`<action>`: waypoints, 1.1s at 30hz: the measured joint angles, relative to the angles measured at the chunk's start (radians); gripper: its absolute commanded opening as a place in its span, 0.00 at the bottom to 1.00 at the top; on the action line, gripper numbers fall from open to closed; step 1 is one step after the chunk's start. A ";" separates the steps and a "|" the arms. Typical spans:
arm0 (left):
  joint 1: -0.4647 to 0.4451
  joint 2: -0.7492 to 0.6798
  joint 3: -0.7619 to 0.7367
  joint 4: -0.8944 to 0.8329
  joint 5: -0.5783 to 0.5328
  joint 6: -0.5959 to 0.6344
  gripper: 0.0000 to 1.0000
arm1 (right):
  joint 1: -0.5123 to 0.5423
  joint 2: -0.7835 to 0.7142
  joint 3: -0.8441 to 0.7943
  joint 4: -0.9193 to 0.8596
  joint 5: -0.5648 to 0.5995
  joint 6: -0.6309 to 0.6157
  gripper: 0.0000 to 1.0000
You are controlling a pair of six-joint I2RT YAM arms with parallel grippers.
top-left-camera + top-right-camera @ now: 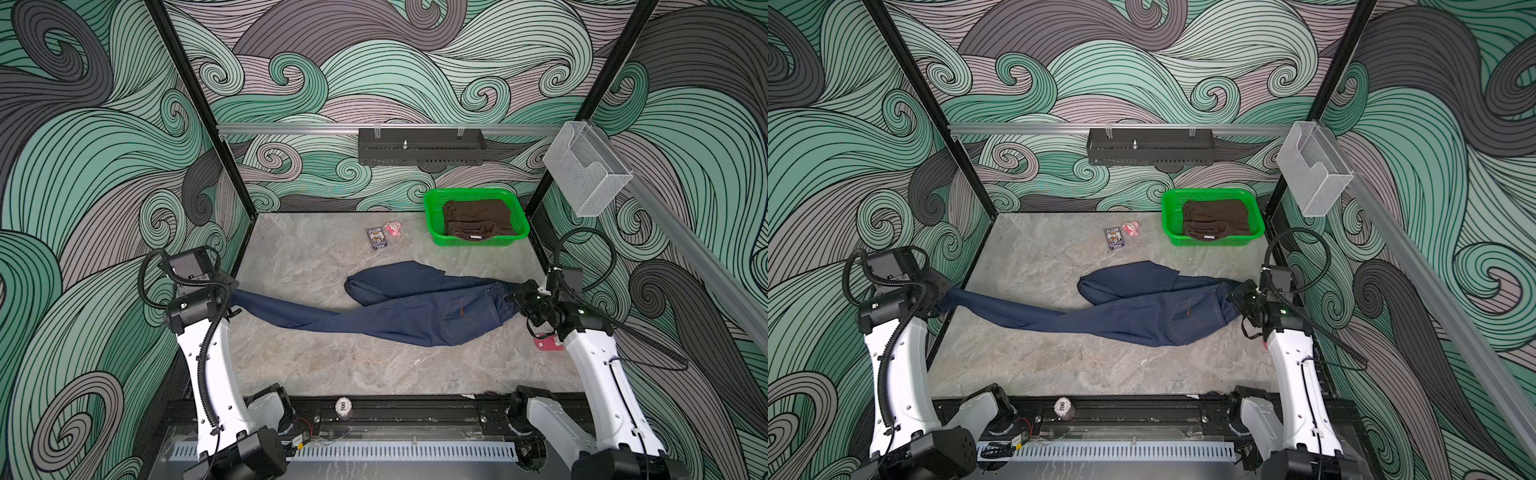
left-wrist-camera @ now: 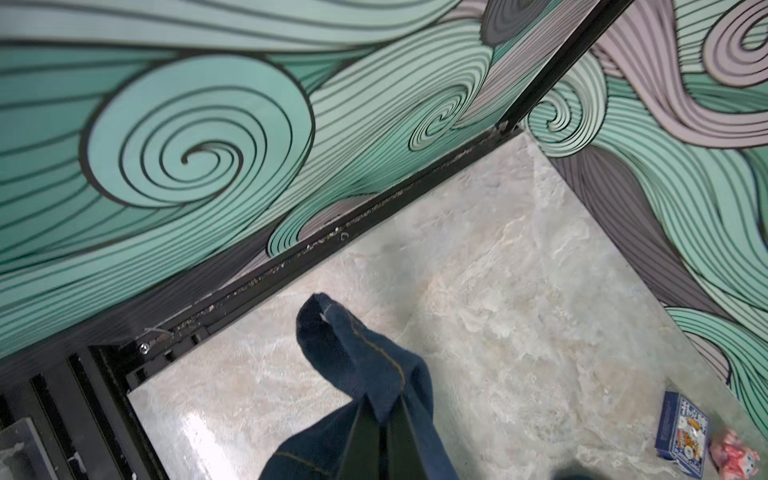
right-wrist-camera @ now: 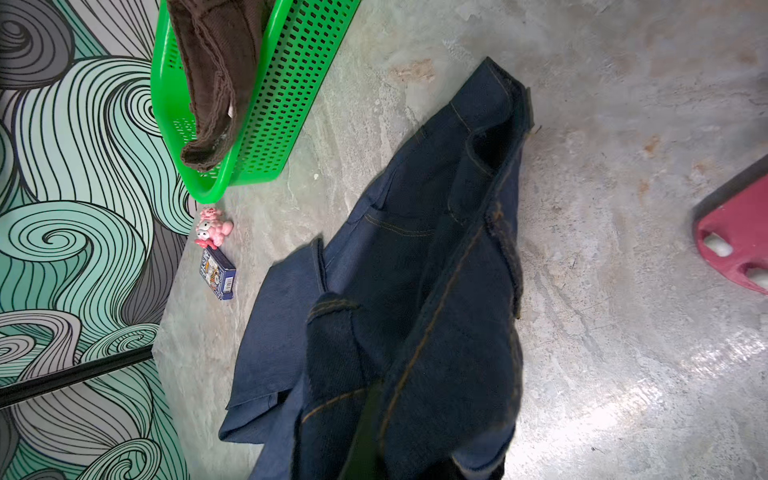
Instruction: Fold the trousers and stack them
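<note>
A poker chip point(image 1: 343, 408) stands on the black rail just off the near edge of the bench point(image 1: 316, 365). On the bench beside its right edge, toward the near side, lies a flat red piece with holes point(image 3: 735, 245), close by the right arm.

The trousers point(image 1: 399, 316) stretch across the middle of the bench from the left edge to the right edge. One leg runs out long to the left, and its hem rises off the surface where the left pincer point(image 2: 381, 424) is clenched on it; the wrist view shows the denim pinched between the dark fingers point(image 2: 361, 440), with a loop of hem sticking out past them. The other leg lies doubled back on the far side of the long one. The waist end, with a back pocket and a small brown patch point(image 1: 461, 311) facing up, sits at the right edge, where the right pincer point(image 1: 515, 296) is clamped onto the waistband.

Farther back, near the middle of the far edge, a blue card box point(image 1: 376, 238) lies just beside a small pink toy point(image 1: 393, 228). In the far right corner sits a green basket point(image 1: 432, 208) holding a folded brown garment point(image 1: 478, 220).
</note>
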 measured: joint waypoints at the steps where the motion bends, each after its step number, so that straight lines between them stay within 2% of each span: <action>1: 0.003 0.006 -0.005 0.001 0.014 -0.005 0.00 | 0.000 0.005 0.008 0.002 -0.002 0.000 0.00; 5: 0.006 0.059 0.027 0.018 0.088 -0.035 0.00 | 0.000 0.083 0.112 0.023 -0.043 0.010 0.00; 10: 0.024 0.151 0.187 0.035 0.160 -0.073 0.00 | 0.000 0.171 0.257 0.159 -0.119 0.032 0.00; 13: 0.063 0.140 0.217 0.060 0.179 -0.087 0.00 | 0.000 0.140 0.256 0.209 -0.116 0.019 0.00; 16: 0.097 0.092 0.137 0.092 0.186 -0.095 0.00 | -0.002 0.059 0.161 0.238 -0.084 -0.005 0.04; 19: 0.129 0.051 -0.011 0.104 0.197 -0.098 0.00 | -0.010 -0.024 0.017 0.224 -0.024 -0.021 0.16; 21: 0.150 0.046 -0.108 0.109 0.208 -0.098 0.00 | -0.018 -0.071 -0.079 0.191 0.032 -0.027 0.21; 23: 0.177 0.046 -0.198 0.110 0.212 -0.098 0.00 | -0.028 -0.106 -0.149 0.135 0.089 -0.023 0.41; 24: 0.188 0.044 -0.228 0.109 0.213 -0.098 0.00 | -0.033 -0.118 -0.167 0.108 0.110 -0.026 0.46; 28: 0.215 0.015 -0.297 0.112 0.213 -0.098 0.00 | -0.045 -0.176 -0.176 -0.004 0.199 -0.015 0.68; 33: 0.222 -0.022 -0.324 0.129 0.214 -0.097 0.00 | -0.046 -0.186 -0.071 -0.177 0.254 0.040 0.83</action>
